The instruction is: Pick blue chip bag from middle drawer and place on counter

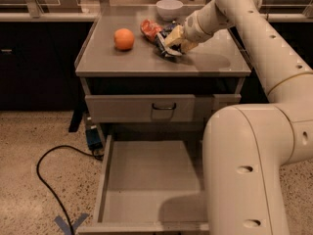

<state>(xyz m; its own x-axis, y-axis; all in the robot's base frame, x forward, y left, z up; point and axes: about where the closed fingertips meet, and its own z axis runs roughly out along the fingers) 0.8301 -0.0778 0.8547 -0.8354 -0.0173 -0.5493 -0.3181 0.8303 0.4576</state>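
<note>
The blue chip bag [164, 45] lies crumpled on the counter [127, 62], right of centre. My gripper [178, 40] is at the bag's right side, low over the counter and touching the bag; it reaches in from the right on the white arm. The middle drawer [146, 180] stands pulled out below, and its flat grey floor is bare. The arm's large lower link covers the drawer's right part.
An orange [124, 38] sits at the counter's left. A crushed orange-red soda can [149, 29] lies just left of the bag. A white bowl [169, 8] stands at the back. The upper drawer front [142, 107] is shut. A black cable [44, 180] loops on the floor.
</note>
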